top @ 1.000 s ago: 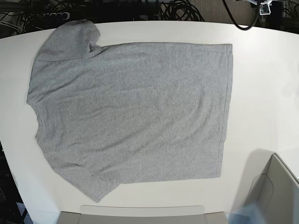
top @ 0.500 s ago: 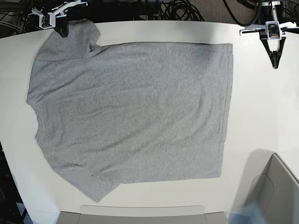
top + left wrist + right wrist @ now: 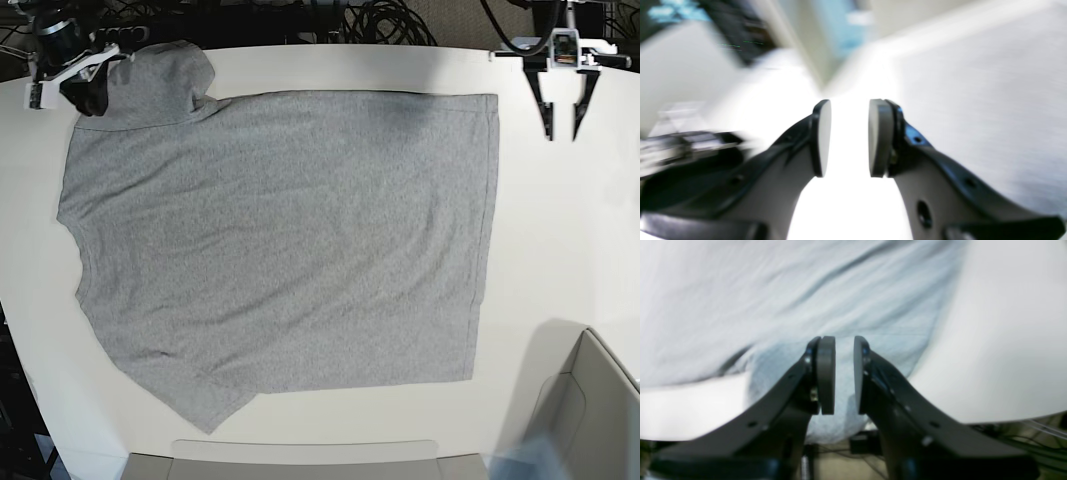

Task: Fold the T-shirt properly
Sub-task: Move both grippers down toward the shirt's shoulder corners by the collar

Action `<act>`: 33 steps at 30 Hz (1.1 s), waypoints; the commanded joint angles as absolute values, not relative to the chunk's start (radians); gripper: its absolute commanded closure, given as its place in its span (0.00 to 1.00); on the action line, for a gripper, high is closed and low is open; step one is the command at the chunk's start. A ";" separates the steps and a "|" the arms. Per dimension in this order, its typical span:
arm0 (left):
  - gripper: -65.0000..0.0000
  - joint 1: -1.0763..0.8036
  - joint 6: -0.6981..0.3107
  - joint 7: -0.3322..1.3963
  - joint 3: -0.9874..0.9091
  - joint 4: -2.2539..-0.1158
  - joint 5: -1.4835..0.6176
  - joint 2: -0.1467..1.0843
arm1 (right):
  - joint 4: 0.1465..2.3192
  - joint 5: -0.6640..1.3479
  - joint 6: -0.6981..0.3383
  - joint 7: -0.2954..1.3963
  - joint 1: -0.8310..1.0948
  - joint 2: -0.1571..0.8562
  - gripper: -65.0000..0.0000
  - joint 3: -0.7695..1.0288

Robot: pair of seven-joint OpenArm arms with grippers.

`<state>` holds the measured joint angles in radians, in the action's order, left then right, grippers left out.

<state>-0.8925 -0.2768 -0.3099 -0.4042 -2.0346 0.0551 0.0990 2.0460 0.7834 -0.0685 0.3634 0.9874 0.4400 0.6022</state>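
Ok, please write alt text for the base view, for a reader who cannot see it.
A grey T-shirt lies spread flat, plain side up, on a white table. The right gripper is at the far sleeve at upper left; the left gripper, open, hangs over bare table beyond the hem at upper right.

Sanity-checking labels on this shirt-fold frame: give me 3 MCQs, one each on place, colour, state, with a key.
1. Where is the left hand?
A. over bare table, off the shirt's hem edge
B. over the shirt's middle
C. inside the bin

2. What colour is the T-shirt?
A. navy
B. heather grey
C. white

3. How does the T-shirt lie?
A. folded in half
B. bunched in a heap
C. spread flat, both sleeves out

Key: 1 A, the base view shows it above the white table beside the hem; 2 B, grey fabric throughout; 3 C, body flat, the sleeve near the right hand sticks out from it.
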 commanded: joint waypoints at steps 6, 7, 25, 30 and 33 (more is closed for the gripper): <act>0.68 -0.895 -0.255 -0.292 -0.351 -2.051 0.044 0.143 | 2.057 0.944 -0.509 0.618 0.791 0.303 0.84 0.863; 0.68 -0.894 -0.255 -0.288 -0.340 -2.051 0.039 0.162 | 2.058 0.928 -0.567 0.664 0.751 0.263 0.84 0.914; 0.55 -0.760 -0.254 -0.021 -0.013 -2.051 0.030 0.363 | 2.012 0.809 -0.659 0.756 0.687 0.226 0.84 1.009; 0.54 -0.762 -0.254 0.018 0.015 -2.052 -0.087 0.364 | 1.933 0.898 -0.661 0.756 0.711 0.318 0.83 0.978; 0.54 -0.759 -0.251 0.019 0.008 -2.052 -0.125 0.366 | 1.893 0.955 -0.661 0.756 0.714 0.340 0.83 0.955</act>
<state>-0.7544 -0.2516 0.0452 0.0143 -2.0327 -0.1215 0.3634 1.8809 0.9314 -0.6510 0.7784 0.7097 0.3237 0.9489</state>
